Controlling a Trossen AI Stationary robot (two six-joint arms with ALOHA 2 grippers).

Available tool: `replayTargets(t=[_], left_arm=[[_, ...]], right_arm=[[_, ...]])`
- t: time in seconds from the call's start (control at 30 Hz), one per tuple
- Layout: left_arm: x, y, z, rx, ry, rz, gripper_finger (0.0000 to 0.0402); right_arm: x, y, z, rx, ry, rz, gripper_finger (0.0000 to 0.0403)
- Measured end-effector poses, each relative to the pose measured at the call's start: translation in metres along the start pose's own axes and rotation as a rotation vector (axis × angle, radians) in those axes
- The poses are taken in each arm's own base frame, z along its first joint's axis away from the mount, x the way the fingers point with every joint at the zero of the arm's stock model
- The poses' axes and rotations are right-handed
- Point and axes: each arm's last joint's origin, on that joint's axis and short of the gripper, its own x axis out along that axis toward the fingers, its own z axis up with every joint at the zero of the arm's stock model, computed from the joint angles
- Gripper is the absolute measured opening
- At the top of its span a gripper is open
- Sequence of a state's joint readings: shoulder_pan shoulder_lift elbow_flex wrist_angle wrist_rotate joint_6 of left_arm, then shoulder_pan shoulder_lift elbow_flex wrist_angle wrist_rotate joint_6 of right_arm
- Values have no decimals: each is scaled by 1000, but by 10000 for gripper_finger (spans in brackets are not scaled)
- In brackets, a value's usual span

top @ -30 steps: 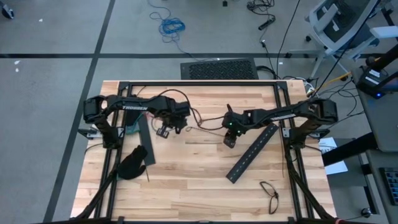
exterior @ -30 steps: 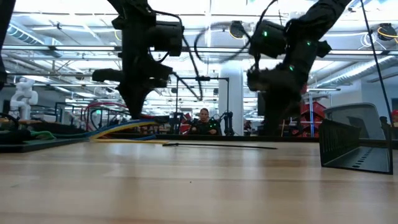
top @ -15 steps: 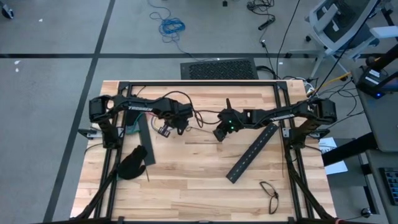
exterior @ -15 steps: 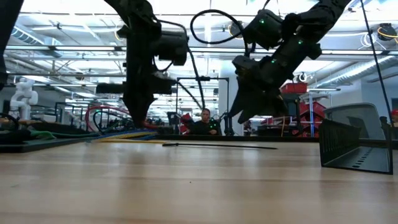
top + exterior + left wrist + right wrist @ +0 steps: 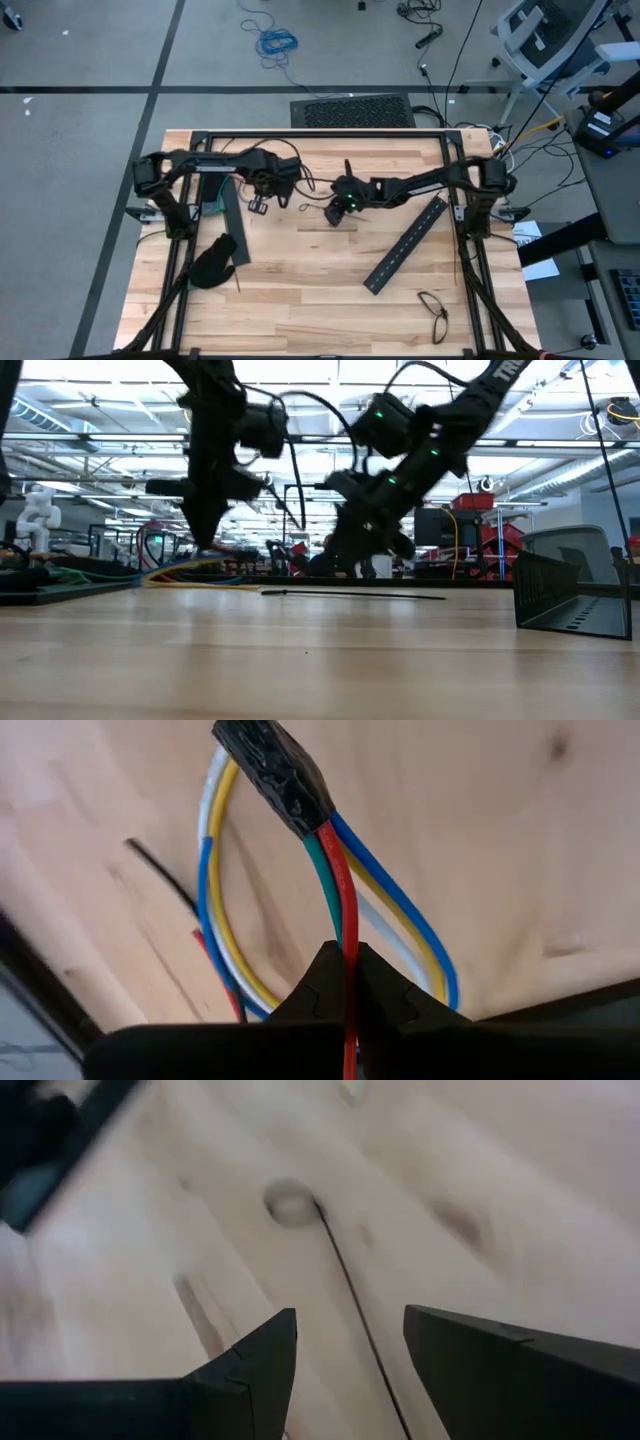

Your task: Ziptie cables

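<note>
Two arms: both dark arms reach in over the wooden table (image 5: 300,280), meeting near its far middle.
Black bars: one long slotted bar (image 5: 405,245) lies well off to the right pincer's outer side; another (image 5: 233,225) lies beside the left pincer.
Glove: a black glove (image 5: 210,262) rests nearer the front edge than the left pincer.
Cables: the cables (image 5: 330,910), red, blue, white, yellow and green, loop on the wood right ahead of the left pincer, their ends bound in a black sleeve.
Left pincer: the left pincer (image 5: 348,982) is closed, with the red wire pinched between its tips.
Right pincer: the right pincer (image 5: 350,1345) hangs low over the wood with its jaws apart and nothing in them.
Ziptie: a thin dark ziptie (image 5: 355,1315) lies flat, running straight into the gap between the right pincer's fingers, apart from both.
Progress: early, by my reading. The bundle is in hand, but no tie is lifted or wrapped around it; picking up the strip, looping and cinching all remain.
</note>
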State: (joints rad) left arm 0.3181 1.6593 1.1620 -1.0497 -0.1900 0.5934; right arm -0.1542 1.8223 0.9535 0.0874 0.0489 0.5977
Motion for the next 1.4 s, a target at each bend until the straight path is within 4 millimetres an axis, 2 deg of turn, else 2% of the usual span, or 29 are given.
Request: replayTargets(t=[0.17, 0.37, 0.47, 0.6, 0.87, 1.0, 1.2, 1.33, 1.4], left_arm=[[-17, -13, -23, -96, -126, -5, 3], [-22, -51, -65, -205, -252, 26, 3], [-27, -65, -76, -271, -348, 52, 3], [-28, -71, -81, -322, -416, 78, 3], [-24, -72, -81, -344, -421, 75, 3], [-24, -72, -81, -344, -421, 74, 3], [-24, -72, -81, -342, -421, 71, 3], [-24, -72, -81, -342, -420, 70, 3], [-24, -72, -81, -342, -420, 70, 3]], right_arm=[[10, 5, 7, -102, 45, -41, 183], [20, 5, 4, -155, 44, -80, 182], [19, 8, 4, -162, 39, -81, 177], [19, 7, 0, -164, 64, -95, 146], [20, 10, -2, -151, 70, -83, 78], [34, 8, -8, -121, 93, -89, 72], [59, 20, -7, -130, 141, -61, 89], [64, 24, -4, -169, 191, -65, 92], [66, 22, -6, -189, 235, -70, 75]])
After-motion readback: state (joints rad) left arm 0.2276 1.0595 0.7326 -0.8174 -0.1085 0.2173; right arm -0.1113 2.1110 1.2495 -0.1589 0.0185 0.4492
